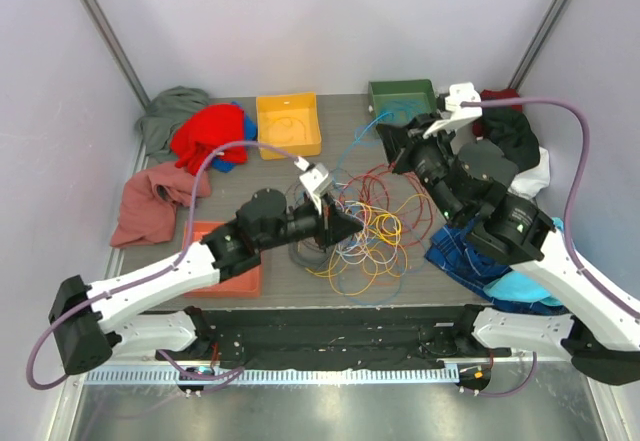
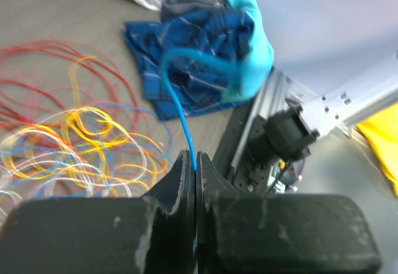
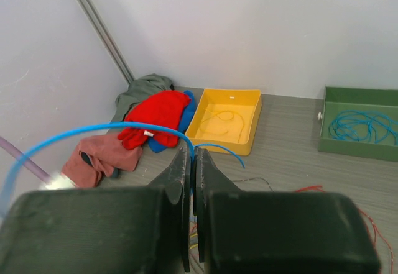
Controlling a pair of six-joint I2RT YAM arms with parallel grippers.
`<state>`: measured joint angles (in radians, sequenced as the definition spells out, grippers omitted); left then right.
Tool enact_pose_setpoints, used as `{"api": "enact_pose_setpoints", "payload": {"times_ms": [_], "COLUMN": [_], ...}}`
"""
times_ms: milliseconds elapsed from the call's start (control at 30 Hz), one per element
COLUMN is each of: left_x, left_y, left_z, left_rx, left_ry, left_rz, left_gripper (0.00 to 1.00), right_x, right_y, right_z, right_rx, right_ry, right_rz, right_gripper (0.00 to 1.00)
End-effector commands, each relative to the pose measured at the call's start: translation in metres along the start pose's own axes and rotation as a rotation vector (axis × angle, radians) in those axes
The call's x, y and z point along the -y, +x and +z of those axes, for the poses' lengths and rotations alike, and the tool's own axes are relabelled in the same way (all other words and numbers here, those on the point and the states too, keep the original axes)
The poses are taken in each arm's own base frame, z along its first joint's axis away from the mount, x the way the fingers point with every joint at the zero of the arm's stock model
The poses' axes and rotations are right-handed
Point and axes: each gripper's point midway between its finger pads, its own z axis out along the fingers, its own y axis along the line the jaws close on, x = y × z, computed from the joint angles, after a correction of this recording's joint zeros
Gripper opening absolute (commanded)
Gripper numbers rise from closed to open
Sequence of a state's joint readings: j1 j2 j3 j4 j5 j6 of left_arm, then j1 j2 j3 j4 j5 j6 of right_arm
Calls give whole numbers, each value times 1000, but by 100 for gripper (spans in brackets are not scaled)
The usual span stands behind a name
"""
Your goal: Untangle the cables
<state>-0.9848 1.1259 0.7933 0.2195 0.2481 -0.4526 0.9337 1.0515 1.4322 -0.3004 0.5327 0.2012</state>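
Drawing one strand out of the tangle. Left tool (image 2: pixel 195 162) shut tight on a blue cable (image 2: pixel 179 106); right tool (image 3: pixel 193 157) likewise shut on a blue strand (image 3: pixel 124 127) (same one? unclear). Remaining cables (image 1: pixel 372 229) heaped mid-table (image 1: pixel 335 111). Next, probably: slow parting pull, then off toward green tray (image 1: pixel 402 83).

cables (image 1: pixel 365 226): red, orange, yellow, blue, white
left tray (image 1: pixel 240 283): orange
middle tray (image 1: pixel 300 109): yellow
right tray (image 1: pixel 400 91): green
shirt (image 2: pixel 211 31): blue plaid
corner cloth (image 1: pixel 172 111): grey-green
bunched cloth (image 1: pixel 210 133): red
flat cloth (image 1: pixel 150 201): dusty pink
hoses (image 1: pixel 530 101): pale purple
table (image 1: pixel 350 131): grey wood grain
walls (image 1: pixel 300 21): white
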Motion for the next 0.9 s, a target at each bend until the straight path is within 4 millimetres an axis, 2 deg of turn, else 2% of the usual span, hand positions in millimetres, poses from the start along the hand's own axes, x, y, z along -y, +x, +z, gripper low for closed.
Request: {"api": "enact_pose_setpoints", "payload": {"times_ms": [0, 33, 67, 100, 133, 167, 200, 233, 267, 300, 367, 400, 467, 533, 567, 600, 667, 700, 867], "left_x": [5, -1, -2, 1, -1, -5, 0, -10, -14, -9, -20, -17, -21, -17, -18, -13, -16, -11, 2], "left_y": [-85, -82, -89, -115, -119, -117, -141, -140, -138, -157, -160, -172, -177, -192, -192, -202, -204, -215, -239], "left_z": [-20, -25, -25, -22, -22, -24, -28, -20, -22, -23, -14, -16, -9, -8, -2, -2, 6, 5, 11], "left_rx": [22, -37, -50, -22, -40, -86, -51, -79, -118, -88, -115, -100, -100, -69, -76, -49, -49, -20, 53], "left_ry": [-166, -207, -226, -254, -277, -300, -320, -362, -389, -390, -437, -440, -450, -447, -444, -438, -444, -438, -404], "left_rz": [97, 101, 126, 141, 146, 155, 164, 164, 164, 173, 175, 182, 180, 183, 181, 182, 173, 171, 134], "left_gripper": [0, 0, 0, 0, 0, 0, 0, 0, 0, 0, 0, 0, 0, 0, 0, 0, 0, 0, 0], "right_x": [16, 20, 26, 28, 31, 34, 35, 37, 38, 40, 42, 38, 33, 26, 24, 19, 12, 10, -5], "right_y": [6, 11, 23, 30, 36, 54, 56, 66, 77, 80, 90, 93, 96, 97, 103, 105, 107, 109, 116], "right_z": [-19, -22, -28, -30, -33, -34, -39, -41, -42, -45, -48, -50, -52, -53, -53, -54, -54, -53, -47], "right_rx": [25, 19, 7, -2, -11, -43, -45, -70, -95, -101, -120, -126, -127, -128, -136, -141, -132, -132, -115], "right_ry": [20, 29, 34, 33, 37, 37, 30, 33, 33, 32, 28, 3, -36, -79, -91, -121, -160, -173, -246], "right_rz": [46, 49, 52, 66, 75, 67, 85, 83, 78, 83, 96, 102, 110, 121, 121, 125, 133, 136, 145], "right_gripper": [1, 1, 1, 1, 1, 4, 17, 25, 34, 46, 53, 57, 59, 62, 63, 63, 64, 64, 64]}}
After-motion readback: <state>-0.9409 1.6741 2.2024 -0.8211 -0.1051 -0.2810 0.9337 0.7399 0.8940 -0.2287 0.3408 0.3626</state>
